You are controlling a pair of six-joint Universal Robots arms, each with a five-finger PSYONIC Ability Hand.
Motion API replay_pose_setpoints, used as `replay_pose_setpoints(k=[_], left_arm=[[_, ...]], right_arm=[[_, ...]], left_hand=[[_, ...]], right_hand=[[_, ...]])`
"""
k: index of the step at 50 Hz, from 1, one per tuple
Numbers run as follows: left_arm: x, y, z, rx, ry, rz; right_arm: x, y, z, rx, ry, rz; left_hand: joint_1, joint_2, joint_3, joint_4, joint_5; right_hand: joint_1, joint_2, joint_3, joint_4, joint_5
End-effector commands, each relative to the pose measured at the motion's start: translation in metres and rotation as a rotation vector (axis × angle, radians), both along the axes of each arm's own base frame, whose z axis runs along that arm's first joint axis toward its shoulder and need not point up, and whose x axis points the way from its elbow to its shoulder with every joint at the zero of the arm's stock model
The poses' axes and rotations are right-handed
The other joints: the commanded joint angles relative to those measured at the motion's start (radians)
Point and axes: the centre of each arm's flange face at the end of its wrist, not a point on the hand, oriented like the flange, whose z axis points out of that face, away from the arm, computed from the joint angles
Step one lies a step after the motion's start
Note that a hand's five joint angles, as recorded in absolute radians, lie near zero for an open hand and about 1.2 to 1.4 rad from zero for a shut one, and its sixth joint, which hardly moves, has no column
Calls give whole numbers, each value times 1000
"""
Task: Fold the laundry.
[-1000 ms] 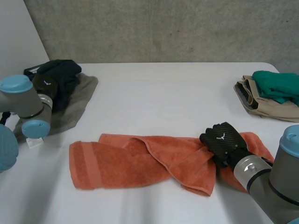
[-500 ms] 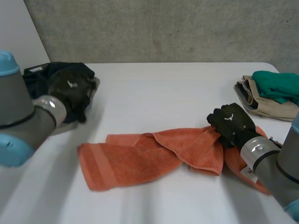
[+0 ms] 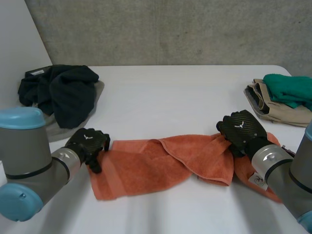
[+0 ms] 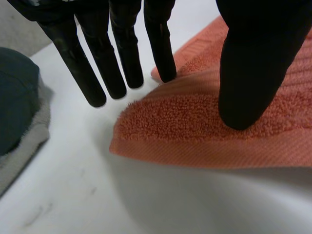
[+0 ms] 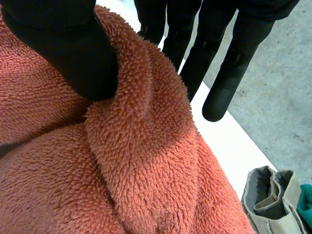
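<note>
The orange towel (image 3: 146,165) lies rumpled on the near part of the counter (image 3: 170,97), your right hand (image 3: 241,130) pinching a fold at one end, so close the left hand (image 3: 87,144), now open with its thumb resting on the opposite corner, before you stretch the towel flat.
</note>
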Motion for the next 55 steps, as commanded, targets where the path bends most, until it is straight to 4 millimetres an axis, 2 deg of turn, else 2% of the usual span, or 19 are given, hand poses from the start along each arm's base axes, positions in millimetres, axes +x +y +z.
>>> replay_pose_setpoints(k=[1, 2, 7, 11, 16, 18, 21, 23, 27, 31, 33, 36, 39, 43, 45, 50, 52, 53, 55], left_arm=[[-4, -4, -11, 33, -12, -5], [-4, -6, -8, 21, -11, -3], [-11, -18, 17, -101, 0, -3], [-26, -45, 71, -352, 73, 16], [-45, -97, 127, -655, 182, 44], [-53, -116, 172, -841, 240, 56], [-55, -121, 233, -1059, 330, 96], [-54, -122, 251, -1130, 370, 119], [-58, -110, 268, -1187, 437, 117], [-60, -99, 242, -1097, 409, 92], [-60, -93, 212, -1010, 365, 75], [-59, -87, 179, -921, 322, 53], [-57, -72, 122, -766, 249, 7], [-52, -55, 76, -633, 192, -29], [-49, -48, 64, -595, 176, -37], [-47, -32, 42, -523, 151, -60], [-47, -27, 43, -519, 153, -67], [-47, -27, 42, -517, 153, -67], [-47, -24, 44, -520, 154, -68]], right_arm=[[0, 0, 1, -4, 0, -3], [-1, -1, 3, -8, -1, -6], [-1, -5, 21, -57, -17, -10], [5, -17, 43, -124, -37, 3], [16, -69, 86, -286, -115, -34], [22, -88, 103, -349, -156, -53], [26, -113, 151, -510, -286, -103], [24, -123, 183, -620, -404, -112], [15, -131, 218, -683, -631, -75], [1, -142, 206, -572, -659, -67], [2, -142, 196, -506, -630, -43], [7, -144, 160, -326, -572, -23], [9, -142, 121, -132, -509, -37], [9, -134, 73, 45, -374, -57], [7, -128, 41, 122, -259, -68], [4, -118, 5, 162, -52, -64], [2, -118, 3, 154, -17, -86], [-1, -118, 2, 152, -7, -116], [-4, -118, 4, 145, 1, -150]], left_hand=[[409, 421, 427, 424, 426], [750, 762, 768, 765, 767], [756, 768, 774, 771, 773], [756, 768, 774, 771, 773], [756, 768, 774, 771, 773], [756, 768, 774, 771, 773], [756, 768, 774, 771, 773], [756, 768, 774, 771, 773], [756, 768, 774, 771, 773], [756, 768, 774, 771, 773], [756, 768, 774, 771, 773], [756, 768, 774, 771, 773], [756, 768, 774, 771, 773], [756, 768, 774, 771, 773], [756, 768, 774, 771, 773], [756, 768, 774, 771, 773], [756, 768, 774, 771, 773], [756, 768, 774, 771, 773], [756, 768, 774, 771, 773]], right_hand=[[338, 241, 212, 199, 280], [338, 241, 212, 199, 280], [338, 241, 212, 199, 280], [338, 241, 212, 199, 280], [338, 241, 212, 199, 280], [338, 241, 212, 199, 280], [338, 241, 212, 199, 280], [338, 241, 212, 199, 280], [338, 241, 212, 199, 280], [338, 241, 212, 199, 280], [338, 241, 212, 199, 280], [338, 241, 212, 199, 280], [338, 241, 212, 199, 280], [338, 241, 212, 199, 280], [338, 241, 212, 199, 280], [310, 213, 184, 171, 252], [-111, -208, -236, -249, -168], [-698, -794, -823, -836, -755], [-884, -981, -1009, -1023, -942]])
